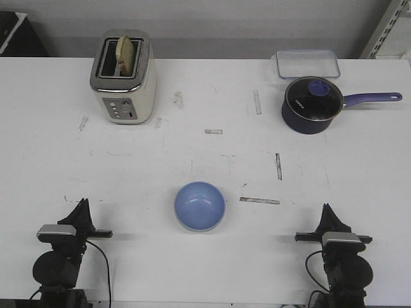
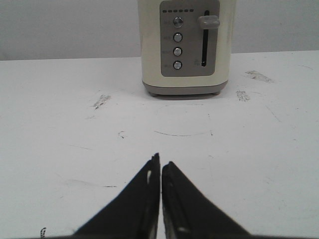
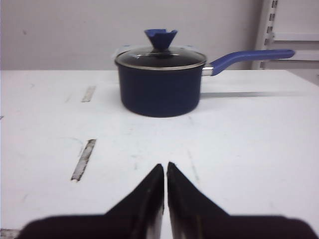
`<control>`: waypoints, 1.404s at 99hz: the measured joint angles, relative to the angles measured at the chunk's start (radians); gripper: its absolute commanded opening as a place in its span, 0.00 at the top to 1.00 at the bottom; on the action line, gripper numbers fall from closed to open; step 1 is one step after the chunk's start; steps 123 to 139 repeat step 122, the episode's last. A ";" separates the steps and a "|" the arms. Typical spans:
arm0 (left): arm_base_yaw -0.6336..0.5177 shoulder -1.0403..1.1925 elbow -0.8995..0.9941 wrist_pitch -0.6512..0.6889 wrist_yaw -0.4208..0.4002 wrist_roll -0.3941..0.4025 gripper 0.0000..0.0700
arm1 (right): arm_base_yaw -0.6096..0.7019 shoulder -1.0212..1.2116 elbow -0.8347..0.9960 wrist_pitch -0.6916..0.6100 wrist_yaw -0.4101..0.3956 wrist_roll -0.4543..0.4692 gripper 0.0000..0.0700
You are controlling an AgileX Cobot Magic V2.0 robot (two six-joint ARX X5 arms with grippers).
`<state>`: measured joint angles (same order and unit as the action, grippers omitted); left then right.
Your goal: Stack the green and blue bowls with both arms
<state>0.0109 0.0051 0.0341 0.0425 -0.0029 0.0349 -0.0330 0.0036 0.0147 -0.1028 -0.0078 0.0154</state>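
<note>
White table (image 1: 205, 96), blue bowl (image 1: 200, 205) alone at near centre, no green one visible, left gripper (image 2: 160, 167) and right gripper (image 3: 165, 168) closed, holding nothing, parked either side.

The counter (image 1: 205, 167) is a matt white surface, scuffed with grey marks and worn strips of tape. The blue bowl (image 1: 200, 205) looks smooth and slightly glossy — plastic or glazed, which one cannot be told. The toaster (image 1: 124, 77) at far left has a cream, softly shiny body with a brushed metal top band and a grey metallic control panel. The saucepan (image 1: 311, 106) at far right is dark blue with a satin finish — its lid looks like glass rimmed in metal. Behind it sits a clear plastic container (image 1: 307, 63). Both pincers, left pincer (image 2: 160, 172) and right pincer (image 3: 165, 174), are matt black.
</note>
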 measured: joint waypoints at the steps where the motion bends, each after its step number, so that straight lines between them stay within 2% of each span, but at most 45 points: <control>1: 0.000 0.000 0.000 -0.001 0.000 0.000 1.00 | 0.000 0.000 0.000 0.000 0.001 0.000 1.00; 139: 0.000 0.000 0.000 0.000 0.000 0.000 1.00 | 0.000 -0.002 0.000 0.042 0.007 -0.008 1.00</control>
